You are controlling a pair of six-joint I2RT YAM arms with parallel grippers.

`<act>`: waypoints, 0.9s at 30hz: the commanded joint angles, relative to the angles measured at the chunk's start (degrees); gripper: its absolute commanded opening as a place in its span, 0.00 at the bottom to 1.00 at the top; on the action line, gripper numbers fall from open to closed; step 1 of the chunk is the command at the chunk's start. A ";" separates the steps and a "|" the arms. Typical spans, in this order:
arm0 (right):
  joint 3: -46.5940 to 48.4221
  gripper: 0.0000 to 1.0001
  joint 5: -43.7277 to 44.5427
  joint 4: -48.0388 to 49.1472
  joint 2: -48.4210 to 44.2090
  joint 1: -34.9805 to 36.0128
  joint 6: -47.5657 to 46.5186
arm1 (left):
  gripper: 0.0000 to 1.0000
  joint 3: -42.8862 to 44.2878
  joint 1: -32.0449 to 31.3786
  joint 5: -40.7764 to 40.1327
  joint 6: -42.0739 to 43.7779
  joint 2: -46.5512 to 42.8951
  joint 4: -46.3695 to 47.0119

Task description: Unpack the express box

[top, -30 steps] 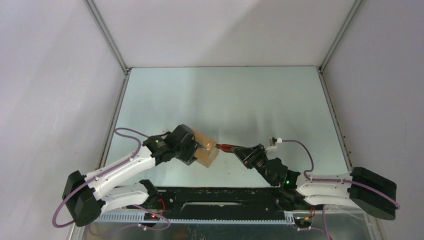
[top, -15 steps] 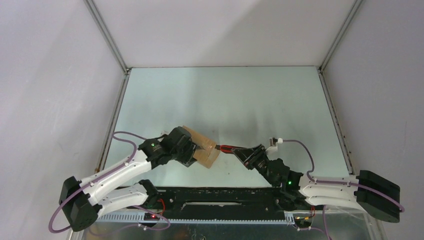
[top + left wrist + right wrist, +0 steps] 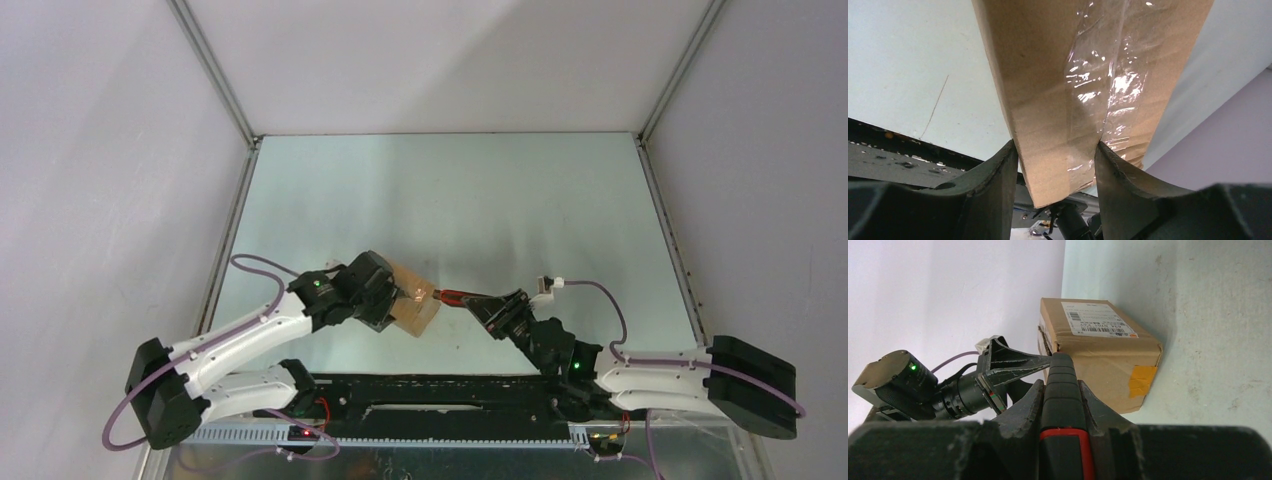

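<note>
The express box (image 3: 418, 306), a small brown carton, lies on the table in front of the arm bases. My left gripper (image 3: 392, 300) is shut on its left end. In the left wrist view both fingers (image 3: 1007, 165) press the sides of the box (image 3: 1048, 85), which has clear tape along its seam. My right gripper (image 3: 492, 306) is shut on a red-and-black utility knife (image 3: 456, 296) that points left. In the right wrist view the knife (image 3: 1063, 405) reaches the near face of the box (image 3: 1108, 352), below the white label (image 3: 1096, 319).
An orange tape patch (image 3: 1142, 380) sits on the box's near right corner. The left gripper's finger (image 3: 1013, 360) and wrist camera (image 3: 898, 380) lie just left of the knife tip. Metal frame posts (image 3: 215, 75) and white walls enclose the table (image 3: 450, 190).
The left arm swung a little outward and back, and the box shifted slightly with it. The right arm with the knife has barely moved.
</note>
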 commanded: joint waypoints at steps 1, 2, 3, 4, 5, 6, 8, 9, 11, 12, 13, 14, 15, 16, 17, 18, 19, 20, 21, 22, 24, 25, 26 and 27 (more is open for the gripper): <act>1.45 0.00 -4.81 -1.53 -4.02 2.09 -0.43 | 0.00 1.99 0.74 -3.03 -5.07 -3.95 6.44; 1.25 0.00 -4.61 -2.30 -5.08 1.92 -0.54 | 0.00 1.81 1.32 -3.16 -4.93 -4.79 5.70; 1.08 0.00 -4.54 -3.02 -6.01 1.67 -0.55 | 0.00 1.74 1.74 -3.48 -4.78 -5.35 5.03; 0.84 0.00 -4.45 -3.63 -6.97 1.40 -0.55 | 0.00 1.52 2.10 -3.61 -4.66 -5.92 4.68; 0.65 0.00 -4.30 -4.17 -7.69 1.22 -0.54 | 0.00 1.26 2.48 -3.59 -4.59 -6.31 4.45; 0.57 0.00 -4.35 -4.62 -8.44 1.02 -0.74 | 0.00 1.02 2.69 -3.59 -4.50 -6.67 4.21; 0.37 0.00 -4.57 -5.29 -9.51 0.42 -0.73 | 0.00 1.06 2.82 -3.64 -4.09 -6.79 3.82; 0.37 0.00 -4.67 -5.32 -9.80 0.22 -0.85 | 0.00 1.06 2.79 -3.35 -3.91 -6.64 3.74; 0.48 0.00 -5.07 -5.12 -9.79 -0.17 -1.03 | 0.00 1.28 2.70 -3.13 -3.53 -6.14 3.74; 0.49 0.00 -5.14 -4.80 -9.66 -0.18 -1.00 | 0.00 1.40 2.68 -2.96 -3.50 -5.93 3.64; 0.41 0.00 -5.18 -4.71 -9.62 -0.18 -0.81 | 0.00 1.50 2.72 -2.96 -3.49 -5.86 3.55; 0.36 0.00 -5.12 -4.70 -9.72 -0.18 -0.62 | 0.00 1.48 2.68 -3.26 -3.49 -5.92 3.33; 0.18 0.00 -5.09 -4.59 -9.84 -0.18 -0.50 | 0.00 1.33 2.68 -3.67 -3.60 -6.09 3.10; -0.05 0.00 -5.02 -4.51 -10.07 -0.26 -0.40 | 0.00 1.11 2.70 -3.98 -3.83 -6.31 2.89; -0.14 0.00 -4.99 -4.68 -10.40 -0.26 -0.38 | 0.00 0.74 2.68 -3.98 -3.93 -6.60 3.02; -0.06 0.00 -4.99 -5.01 -10.67 -0.27 -0.38 | 0.00 0.51 2.67 -4.18 -3.96 -6.84 3.20; -0.09 0.00 -4.87 -5.27 -10.83 -0.22 -0.41 | 0.00 0.39 2.72 -4.62 -4.00 -6.92 3.38; 0.00 0.00 -4.86 -5.25 -10.93 -0.26 -0.51 | 0.00 0.34 2.69 -4.51 -4.02 -6.87 3.56; 0.16 0.00 -4.87 -5.23 -10.83 -0.27 -0.67 | 0.00 0.36 2.71 -4.30 -4.09 -6.67 3.95; 0.27 0.00 -4.92 -5.08 -10.60 -0.15 -0.81 | 0.00 0.38 2.63 -4.02 -3.92 -6.39 4.66; 0.49 0.00 -5.13 -4.19 -9.73 0.14 -1.13 | 0.00 1.13 1.88 -4.03 -4.09 -5.45 5.94; 0.68 0.00 -5.29 -3.79 -9.16 0.33 -1.21 | 0.00 1.93 1.29 -4.09 -4.10 -4.91 6.20; 0.89 0.00 -5.42 -3.25 -8.46 0.62 -1.24 | 0.00 2.75 0.67 -4.10 -4.18 -3.97 6.50; 0.93 0.00 -5.33 -2.62 -7.71 0.99 -1.08 | 0.00 3.49 -0.20 -4.30 -4.30 -3.31 6.90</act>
